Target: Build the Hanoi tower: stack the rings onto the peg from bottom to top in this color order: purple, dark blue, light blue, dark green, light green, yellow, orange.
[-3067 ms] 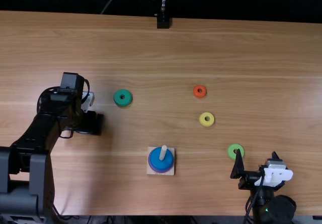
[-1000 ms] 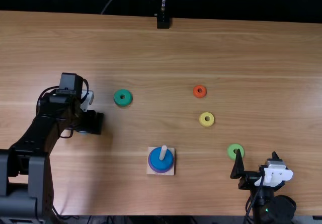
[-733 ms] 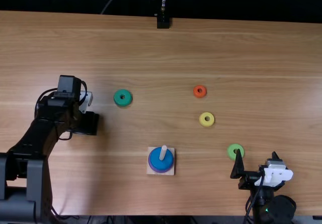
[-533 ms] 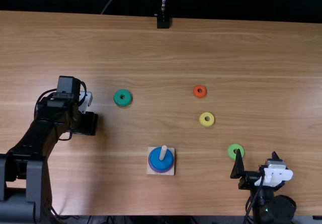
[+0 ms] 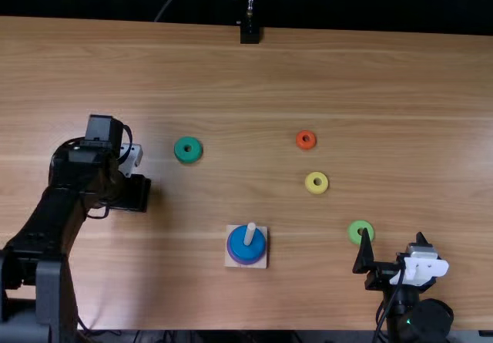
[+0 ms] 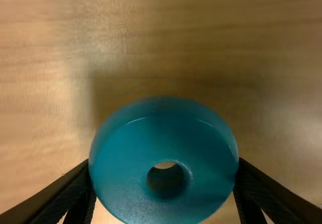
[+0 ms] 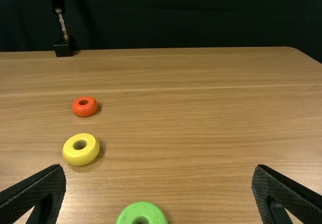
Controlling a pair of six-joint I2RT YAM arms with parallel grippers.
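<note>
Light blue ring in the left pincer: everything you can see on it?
The light blue ring is a thick, round disc with a rounded rim and a small round hole through its middle, wood showing through part of it. Its surface is smooth and glossy, like plastic or painted wood, with no visible damage. The left pincer grips it by opposite sides of the rim, one black finger on each. It looks raised off the table, face toward the wrist camera.

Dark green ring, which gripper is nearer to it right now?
Left. In the top view, the left gripper, holding the light blue ring, is just left of the dark green ring and slightly lower; the right gripper is well off to its right, and lower too.
</note>
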